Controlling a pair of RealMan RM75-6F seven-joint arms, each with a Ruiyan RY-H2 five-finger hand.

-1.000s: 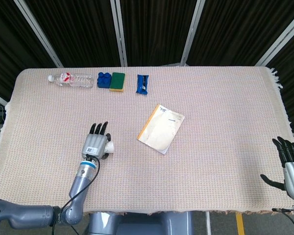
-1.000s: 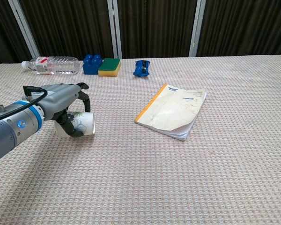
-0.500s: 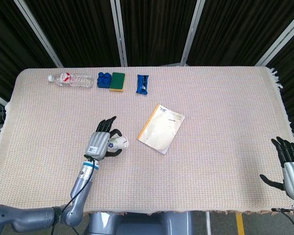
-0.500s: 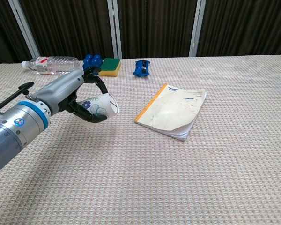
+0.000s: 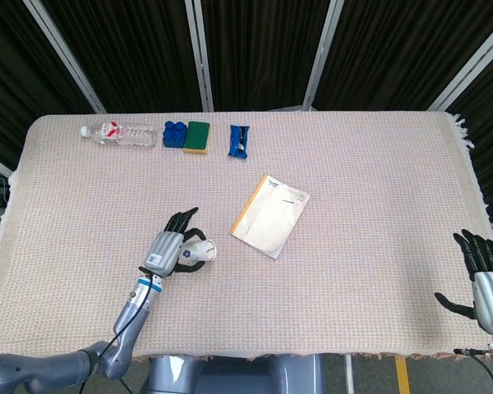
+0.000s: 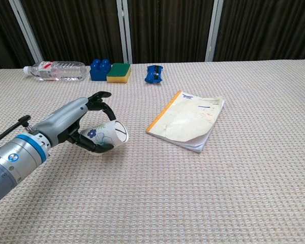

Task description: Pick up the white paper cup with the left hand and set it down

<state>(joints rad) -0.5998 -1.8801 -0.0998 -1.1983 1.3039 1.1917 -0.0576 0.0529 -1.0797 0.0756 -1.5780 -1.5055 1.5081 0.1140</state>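
The white paper cup point(image 6: 108, 135) with a blue flower print lies tilted on its side, its mouth facing right, gripped by my left hand point(image 6: 84, 127). The same cup point(image 5: 200, 249) shows in the head view just right of the left hand point(image 5: 171, 249), left of the table's middle. It hangs low over the cloth; whether it touches the table I cannot tell. My right hand point(image 5: 486, 276) stays at the table's near right corner, fingers spread and holding nothing.
A notebook point(image 5: 270, 215) with an orange spine lies right of the cup. Along the far edge sit a plastic water bottle point(image 5: 119, 133), a blue block point(image 5: 174, 134), a green-and-yellow sponge point(image 5: 197, 136) and a blue packet point(image 5: 239, 140).
The left hand lifted the cup from the cloth, carried it right toward the notebook, and has now lowered it slightly nearer the table. The right hand has barely moved.
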